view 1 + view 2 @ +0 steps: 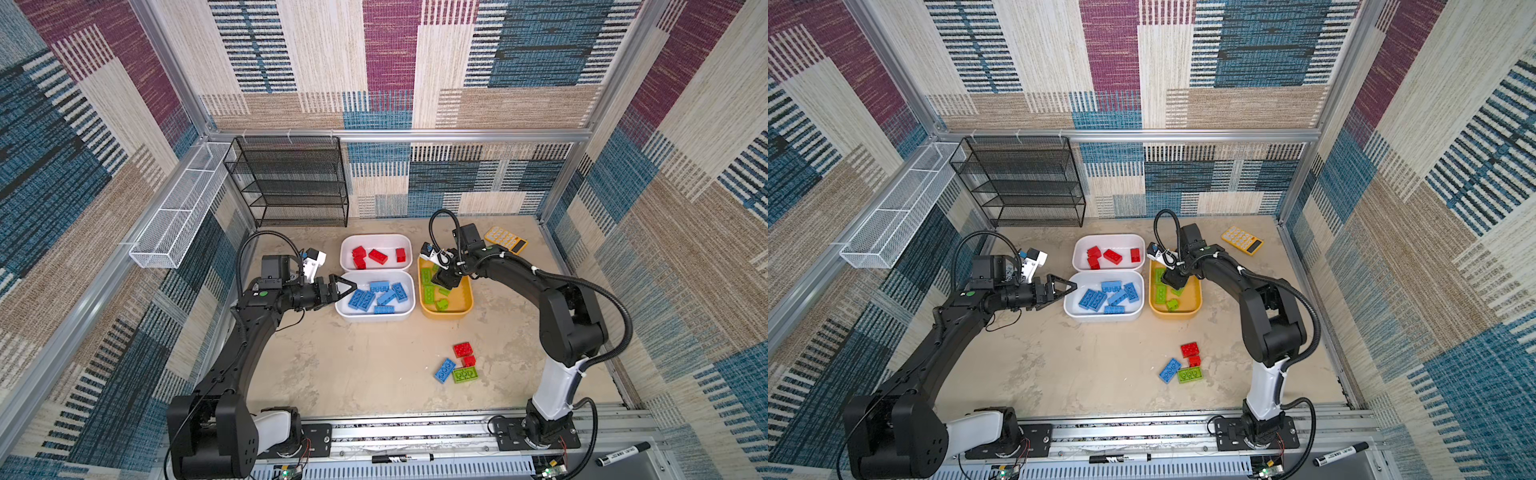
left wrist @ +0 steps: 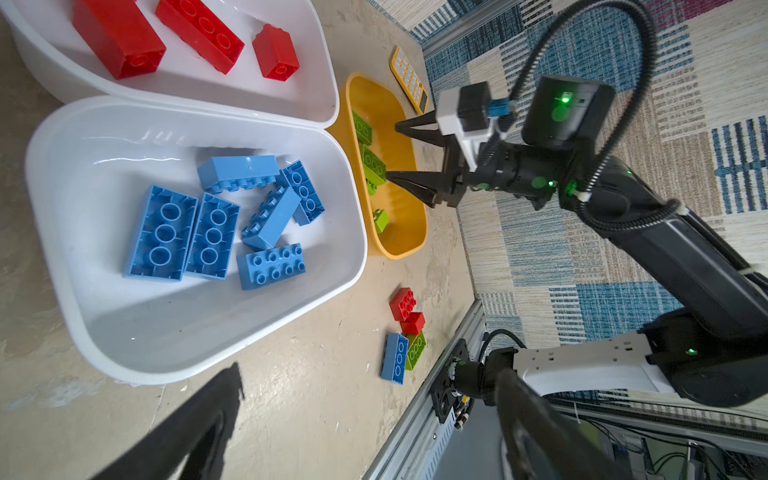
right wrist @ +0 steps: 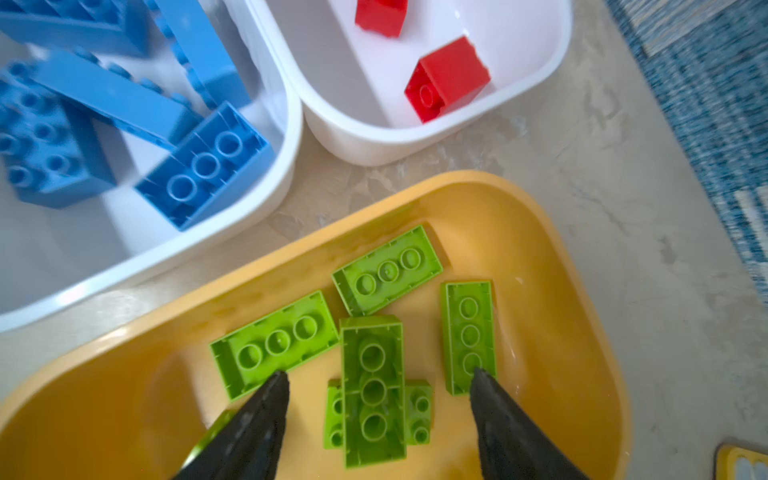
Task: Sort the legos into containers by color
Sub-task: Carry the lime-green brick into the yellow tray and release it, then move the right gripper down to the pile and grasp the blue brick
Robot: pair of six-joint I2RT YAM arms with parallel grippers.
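Tubs stand close together on the pale speckled desk [image 1: 353, 374], three of them. The far white plastic tub [image 1: 376, 239] has chunky red plastic bricks [image 1: 377, 256] in it. The near white plastic tub [image 1: 374, 316], just in front of it, has blue plastic bricks [image 1: 361, 300] piled in it. The yellow-orange plastic tub [image 1: 446, 314] stands just beside both, on the right, and has lime green plastic bricks [image 3: 372, 390] in it.

The right pincer [image 3: 379, 372] hangs over the yellow-orange tub. Its two black fingers are apart and hold nothing. A long green brick lies under the gap, on top of a small one, and touches neither finger.

The left pincer [image 1: 353, 286] is by the left end of the near white tub. It is wide and empty.

Four bricks lie loose on the desk, bunched together and well apart from the tubs: a square red brick [image 1: 462, 349], a small red brick [image 1: 469, 360], a long blue brick [image 1: 445, 370] and a long green brick [image 1: 465, 374].
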